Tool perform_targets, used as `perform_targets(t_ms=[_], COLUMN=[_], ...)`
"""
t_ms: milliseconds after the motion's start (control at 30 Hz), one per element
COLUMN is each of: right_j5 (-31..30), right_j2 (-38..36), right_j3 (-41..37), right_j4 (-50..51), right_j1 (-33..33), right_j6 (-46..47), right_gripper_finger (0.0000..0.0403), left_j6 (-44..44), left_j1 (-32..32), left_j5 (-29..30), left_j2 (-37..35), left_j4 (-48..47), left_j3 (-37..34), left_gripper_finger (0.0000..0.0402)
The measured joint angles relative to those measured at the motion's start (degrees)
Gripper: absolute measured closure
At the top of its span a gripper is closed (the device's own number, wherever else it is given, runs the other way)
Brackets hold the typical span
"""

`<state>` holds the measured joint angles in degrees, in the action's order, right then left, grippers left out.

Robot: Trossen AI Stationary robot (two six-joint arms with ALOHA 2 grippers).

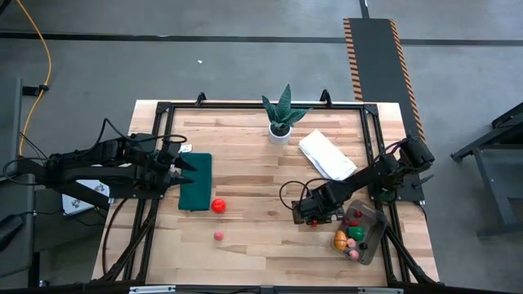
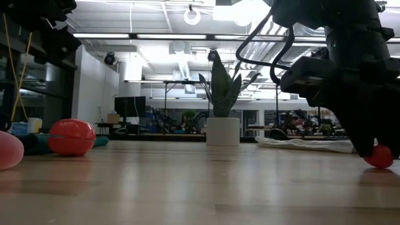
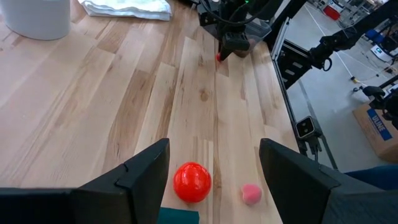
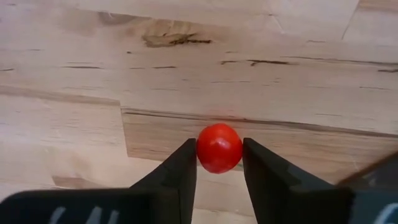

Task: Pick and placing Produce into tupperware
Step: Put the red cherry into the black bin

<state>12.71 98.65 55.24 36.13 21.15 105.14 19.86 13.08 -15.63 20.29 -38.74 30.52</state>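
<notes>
My right gripper (image 4: pixel 219 163) points down at the table's right middle, just left of the tupperware (image 1: pixel 373 215), and is shut on a small red fruit (image 4: pixel 219 147). The dark grey tupperware holds several pieces of produce (image 1: pixel 350 235). A bigger red fruit (image 1: pixel 218 206) and a small pink one (image 1: pixel 219 235) lie on the wood at left centre. My left gripper (image 3: pixel 214 149) hovers open above the dark green mat (image 1: pixel 196 181), with nothing between its fingers. My right gripper pinches the small red fruit between its two fingers, one on each of its opposite sides (image 4: pixel 200 149). The fingers come from above, pointing steeply down. The fruit's underside (image 2: pixel 379 164) rests on the table.
A spiky plant in a white pot (image 1: pixel 279 131) stands at the far middle. A folded white cloth (image 1: pixel 327 155) lies to its right. A black frame rail (image 1: pixel 384 163) runs along the table's edges. Bare wood lies between the two arms.
</notes>
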Motion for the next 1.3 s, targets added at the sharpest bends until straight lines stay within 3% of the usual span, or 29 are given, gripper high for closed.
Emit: perform_targets(t_ms=[967,1300], right_j5=[0.5,3.5], right_j2=[0.0,0.0], right_j3=[0.1,0.2], right_j4=[0.0,-0.5], right_j1=[0.0,0.0], right_j6=[-0.2,-0.9], right_gripper_finger=[0.0309,0.0309], left_j6=[0.0,0.0], left_j1=[0.0,0.0], left_j5=[0.0,0.0], left_j2=[0.0,0.0], left_j4=[0.0,0.0], left_j3=[0.0,0.0], left_gripper_finger=[0.0165,0.0165])
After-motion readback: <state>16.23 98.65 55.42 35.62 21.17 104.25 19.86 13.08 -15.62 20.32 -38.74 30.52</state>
